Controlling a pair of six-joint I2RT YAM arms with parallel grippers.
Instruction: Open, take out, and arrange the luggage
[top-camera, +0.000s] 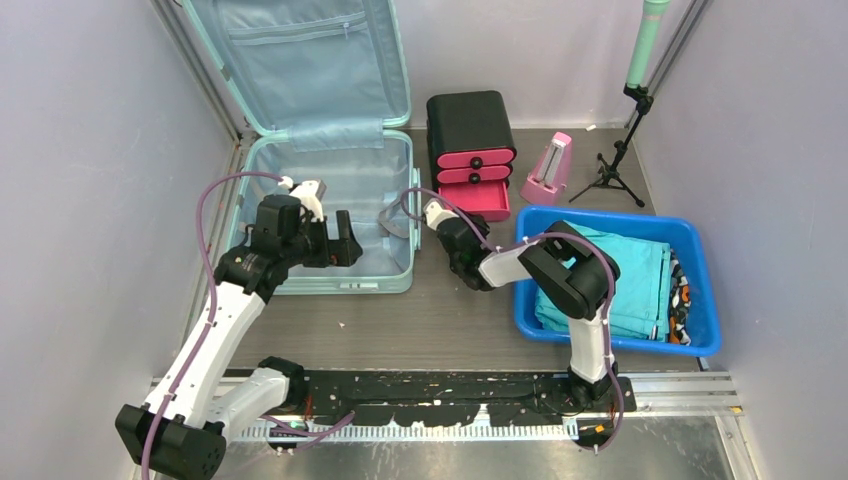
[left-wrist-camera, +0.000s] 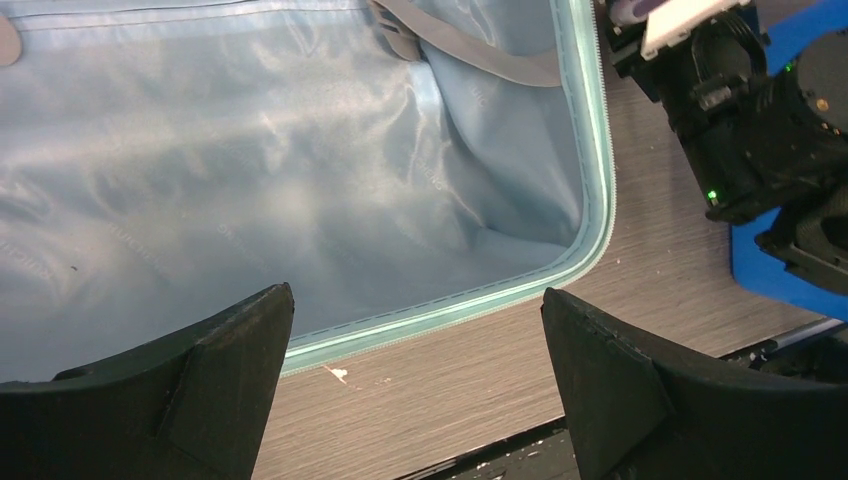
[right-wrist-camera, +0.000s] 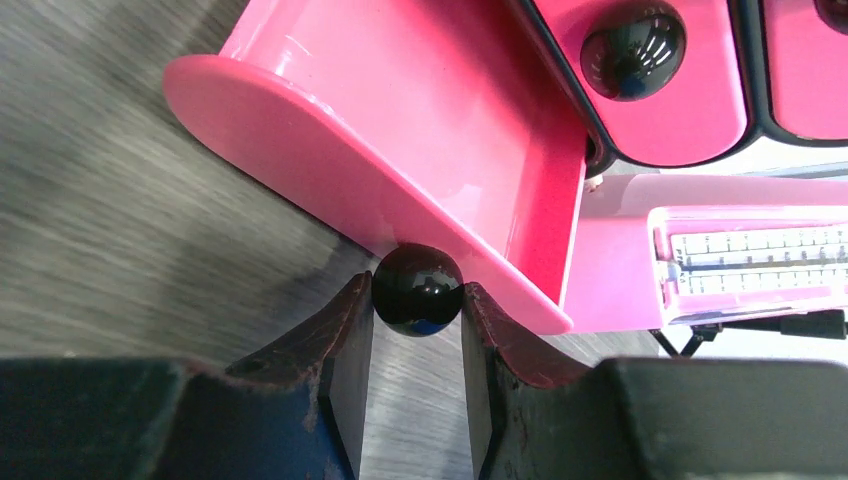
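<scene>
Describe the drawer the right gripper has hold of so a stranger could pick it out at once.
In the top view, find the open mint-green suitcase; just right of it stands a small black drawer box with three pink drawers. The one meant is the bottom drawer, the only one pulled out, its black ball knob pinched in the right gripper.

Top view high above the near edge of the counter (top-camera: 450, 310), facing down over all of it, left wrist close over luggage (left-wrist-camera: 300, 200) near corner, also in top view, right wrist tight on drawer knob (right-wrist-camera: 417, 290).
</scene>
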